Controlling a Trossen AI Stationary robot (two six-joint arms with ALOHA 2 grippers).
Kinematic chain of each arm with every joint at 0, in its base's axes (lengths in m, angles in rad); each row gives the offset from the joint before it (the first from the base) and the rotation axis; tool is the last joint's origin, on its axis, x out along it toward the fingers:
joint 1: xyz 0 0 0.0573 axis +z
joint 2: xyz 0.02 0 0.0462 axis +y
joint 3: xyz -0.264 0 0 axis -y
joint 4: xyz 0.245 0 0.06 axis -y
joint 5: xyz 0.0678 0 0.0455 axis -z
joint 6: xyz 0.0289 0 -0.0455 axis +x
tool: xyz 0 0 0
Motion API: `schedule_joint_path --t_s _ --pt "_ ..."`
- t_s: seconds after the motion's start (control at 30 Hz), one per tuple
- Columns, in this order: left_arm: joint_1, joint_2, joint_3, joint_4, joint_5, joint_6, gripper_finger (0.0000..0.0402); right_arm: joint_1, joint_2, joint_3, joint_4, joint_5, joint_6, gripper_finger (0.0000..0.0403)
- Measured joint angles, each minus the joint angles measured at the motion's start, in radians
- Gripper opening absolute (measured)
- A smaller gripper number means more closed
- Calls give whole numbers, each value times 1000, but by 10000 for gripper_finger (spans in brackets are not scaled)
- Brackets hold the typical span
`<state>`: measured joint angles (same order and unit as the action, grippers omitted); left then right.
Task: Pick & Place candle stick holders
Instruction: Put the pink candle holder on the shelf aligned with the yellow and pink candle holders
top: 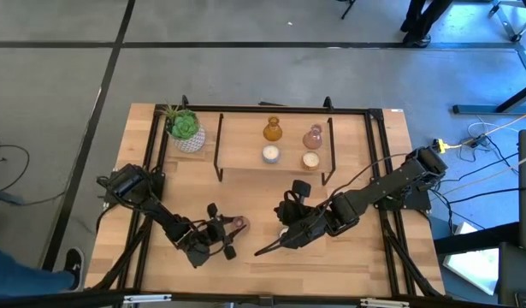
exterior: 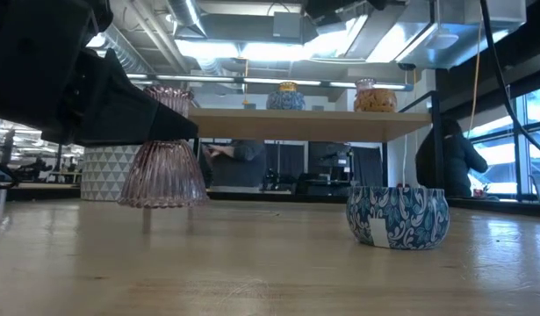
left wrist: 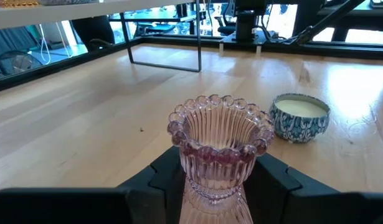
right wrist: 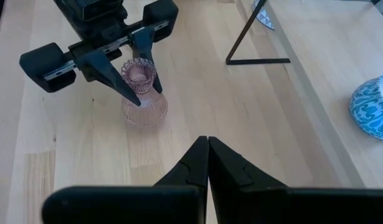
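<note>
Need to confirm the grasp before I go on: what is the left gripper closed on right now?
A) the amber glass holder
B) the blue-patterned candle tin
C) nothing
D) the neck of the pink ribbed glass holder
D: the left gripper has its fingers on either side of the narrow neck of the pink ribbed glass holder; the right wrist view shows it plainly.

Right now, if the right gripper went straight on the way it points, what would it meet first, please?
Probably the pink candle holder that the left gripper is clamping by the neck. The shut right gripper aims at it across bare table.
</note>
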<state>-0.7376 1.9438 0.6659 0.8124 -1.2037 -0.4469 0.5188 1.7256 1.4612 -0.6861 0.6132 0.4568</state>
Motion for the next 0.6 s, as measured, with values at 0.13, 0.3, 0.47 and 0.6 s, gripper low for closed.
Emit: schedule_joint_path --t_s 0.13,0.3,0.47,0.6 --pt "0 -20 0 6 -1 29 129 0 0 0 -8 0 0 10" --pt "0 -90 0 8 -11 139 129 0 0 0 -14 -12 7 10" --pt "27 -186 0 5 -31 294 129 0 0 0 -14 -12 7 10" --pt "93 -270 -7 -8 25 397 129 0 0 0 -13 -13 7 10"
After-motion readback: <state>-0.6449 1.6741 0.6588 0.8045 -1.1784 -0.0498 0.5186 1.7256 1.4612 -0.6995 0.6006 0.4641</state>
